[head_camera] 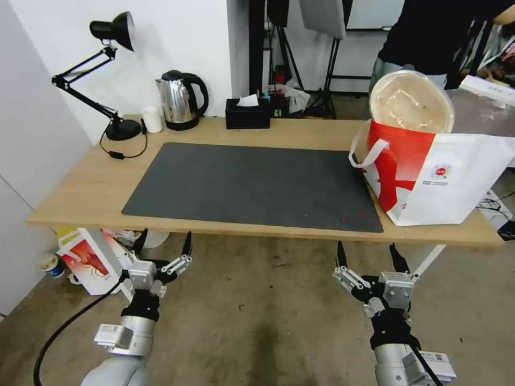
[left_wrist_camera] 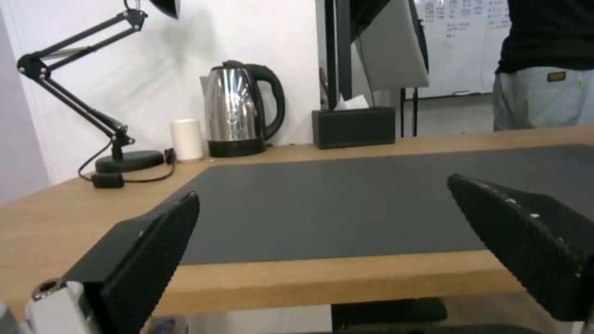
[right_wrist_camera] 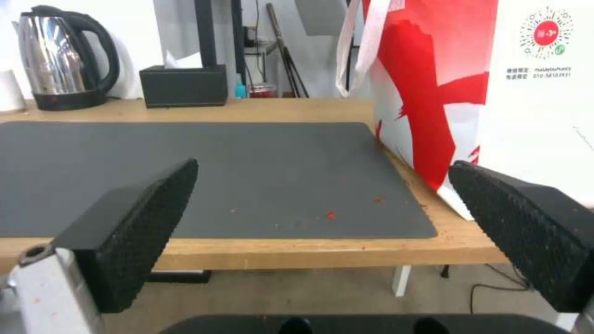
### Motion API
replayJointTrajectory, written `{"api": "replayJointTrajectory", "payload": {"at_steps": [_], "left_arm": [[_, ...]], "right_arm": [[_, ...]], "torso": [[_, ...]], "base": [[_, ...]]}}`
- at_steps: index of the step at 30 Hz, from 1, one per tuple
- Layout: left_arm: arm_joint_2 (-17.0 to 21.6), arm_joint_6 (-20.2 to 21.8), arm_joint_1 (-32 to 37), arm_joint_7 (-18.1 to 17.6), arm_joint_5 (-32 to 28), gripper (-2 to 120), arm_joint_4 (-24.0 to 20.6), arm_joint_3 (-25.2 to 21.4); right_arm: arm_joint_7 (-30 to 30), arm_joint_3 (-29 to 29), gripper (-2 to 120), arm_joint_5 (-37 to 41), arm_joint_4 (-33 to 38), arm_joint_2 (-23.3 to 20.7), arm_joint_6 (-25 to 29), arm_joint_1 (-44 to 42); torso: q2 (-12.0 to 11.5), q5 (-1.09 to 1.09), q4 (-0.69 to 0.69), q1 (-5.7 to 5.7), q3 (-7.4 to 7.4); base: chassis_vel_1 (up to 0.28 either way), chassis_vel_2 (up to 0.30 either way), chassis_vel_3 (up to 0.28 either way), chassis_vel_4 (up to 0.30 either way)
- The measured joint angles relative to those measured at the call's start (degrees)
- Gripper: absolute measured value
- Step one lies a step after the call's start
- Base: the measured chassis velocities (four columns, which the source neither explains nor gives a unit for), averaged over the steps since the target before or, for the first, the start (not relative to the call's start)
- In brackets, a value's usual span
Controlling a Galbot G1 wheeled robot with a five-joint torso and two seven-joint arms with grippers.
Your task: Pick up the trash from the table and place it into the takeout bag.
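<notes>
The takeout bag (head_camera: 445, 177), white with a red splash print, stands on the right end of the light-wood table (head_camera: 91, 182). A large round pale bowl (head_camera: 410, 102) of trash stands on edge in the bag's mouth, half sticking out. The dark grey mat (head_camera: 252, 182) carries a few red crumbs (head_camera: 343, 219) near its right front corner. My left gripper (head_camera: 166, 236) hangs open in front of the table's front edge, left of centre. My right gripper (head_camera: 366, 247) is open too, in front of the front edge near the bag (right_wrist_camera: 445, 93). Nothing is held between the fingers of either gripper (left_wrist_camera: 323, 186) (right_wrist_camera: 323, 164).
Along the back edge stand a black desk lamp (head_camera: 107, 75), a white cup (head_camera: 152, 119), a steel kettle (head_camera: 179, 99) and a black tissue box (head_camera: 247, 113). On the floor under the table's left end lies a white package with red print (head_camera: 91, 260).
</notes>
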Motion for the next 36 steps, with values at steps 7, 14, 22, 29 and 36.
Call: {"api": "replayJointTrajectory", "payload": {"at_steps": [7, 14, 22, 29, 36], "left_arm": [[0.1, -0.1, 0.3, 0.1, 0.0, 100, 0.3, -0.1], [0.1, -0.7, 0.2, 0.2, -0.1, 100, 1.5, 0.0], [0.1, -1.1, 0.3, 0.4, -0.3, 100, 2.2, 0.1], [0.1, -1.1, 0.4, 0.4, -0.3, 100, 2.3, 0.1], [0.1, -1.1, 0.4, 0.4, -0.4, 100, 2.2, 0.2]], "right_arm": [[0.0, 0.0, 100, 0.0, 0.0, 0.0, 0.0, 0.0], [0.0, 0.0, 100, 0.0, 0.0, 0.0, 0.0, 0.0], [0.0, 0.0, 100, 0.0, 0.0, 0.0, 0.0, 0.0], [0.0, 0.0, 100, 0.0, 0.0, 0.0, 0.0, 0.0], [0.0, 0.0, 100, 0.0, 0.0, 0.0, 0.0, 0.0]], "torso": [[0.0, 0.0, 0.0, 0.0, 0.0], [0.0, 0.0, 0.0, 0.0, 0.0], [0.0, 0.01, 0.0, 0.0, 0.0], [0.0, 0.01, 0.0, 0.0, 0.0], [0.0, 0.01, 0.0, 0.0, 0.0]], "base": [[0.0, 0.0, 0.0, 0.0], [0.0, 0.0, 0.0, 0.0], [0.0, 0.0, 0.0, 0.0], [0.0, 0.0, 0.0, 0.0], [0.0, 0.0, 0.0, 0.0]]}}
